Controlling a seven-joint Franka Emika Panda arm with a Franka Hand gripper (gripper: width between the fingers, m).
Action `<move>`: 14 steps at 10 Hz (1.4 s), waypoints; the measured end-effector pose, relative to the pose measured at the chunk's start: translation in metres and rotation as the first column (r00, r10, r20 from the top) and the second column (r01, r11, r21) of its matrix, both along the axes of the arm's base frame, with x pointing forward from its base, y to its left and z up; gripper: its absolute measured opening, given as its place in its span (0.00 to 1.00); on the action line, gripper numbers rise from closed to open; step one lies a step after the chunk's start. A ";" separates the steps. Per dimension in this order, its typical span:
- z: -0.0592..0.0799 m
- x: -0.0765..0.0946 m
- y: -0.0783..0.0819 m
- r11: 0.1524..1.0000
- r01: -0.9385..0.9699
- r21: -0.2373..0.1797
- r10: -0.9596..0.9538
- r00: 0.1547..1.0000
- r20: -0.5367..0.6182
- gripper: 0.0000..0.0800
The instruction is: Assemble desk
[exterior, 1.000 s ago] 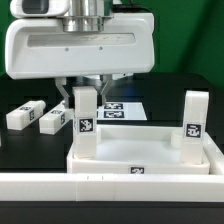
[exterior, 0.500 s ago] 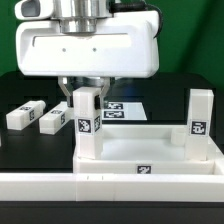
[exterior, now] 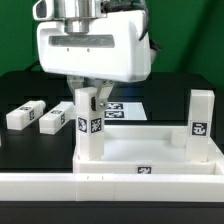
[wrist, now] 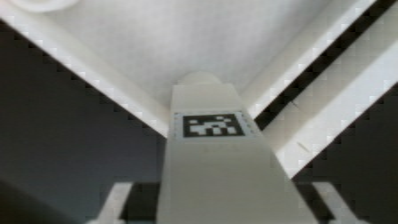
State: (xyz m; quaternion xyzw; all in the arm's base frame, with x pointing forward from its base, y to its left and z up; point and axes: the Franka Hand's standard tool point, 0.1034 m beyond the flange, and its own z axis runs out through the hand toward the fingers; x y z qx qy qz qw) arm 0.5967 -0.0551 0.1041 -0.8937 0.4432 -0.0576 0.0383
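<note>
Desk (exterior: 140, 150) mid-build, gripper (exterior: 88, 100) over one leg (exterior: 88, 135)
It straddled the top of that upright leg at the exterior view's left, honestly couldn't tell if it was squeezing.

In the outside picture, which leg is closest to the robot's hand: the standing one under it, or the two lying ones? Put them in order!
1. Standing leg, right between the gripper's jaws.
2. Inner lying leg, just toward the exterior view's left.
3. Outer lying leg, farthest left.
</note>
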 end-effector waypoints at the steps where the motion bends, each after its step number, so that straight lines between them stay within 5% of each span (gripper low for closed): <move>1: 0.000 0.000 0.001 1.000 0.002 0.003 -0.002 1.000 0.000 0.51; 2: -0.001 0.000 0.000 0.999 -0.041 -0.003 0.041 0.999 0.000 0.68; 6: -0.003 -0.001 0.000 0.945 -0.323 -0.045 0.323 0.946 -0.007 0.80; 10: -0.002 0.001 0.004 0.686 -0.720 -0.109 0.719 0.693 -0.048 0.81; 14: 0.001 0.002 -0.001 0.382 -0.916 -0.122 0.915 0.393 -0.090 0.81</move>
